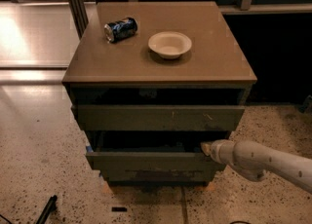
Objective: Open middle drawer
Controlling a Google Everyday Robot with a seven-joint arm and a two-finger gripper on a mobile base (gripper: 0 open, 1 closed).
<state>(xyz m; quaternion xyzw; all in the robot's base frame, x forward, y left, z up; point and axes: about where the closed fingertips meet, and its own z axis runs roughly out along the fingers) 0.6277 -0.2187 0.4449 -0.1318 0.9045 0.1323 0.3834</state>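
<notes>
1 pale arm (273,163) reaches in from the near right, sloping slightly up toward the left. Its gripper (206,148) sits at the arm's left tip, low and right of centre in the scene

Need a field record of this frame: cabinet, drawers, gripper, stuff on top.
cabinet: three drawers, flat top
top drawer: dark gap above its front
middle drawer: partly open, dark interior showing behind its front
bottom drawer: mostly hidden under the middle front
gripper: at the right end of the middle drawer's upper edge, arm entering from lower right
can: on its side, back left of top
bowl: upright, right of can, apart
</notes>
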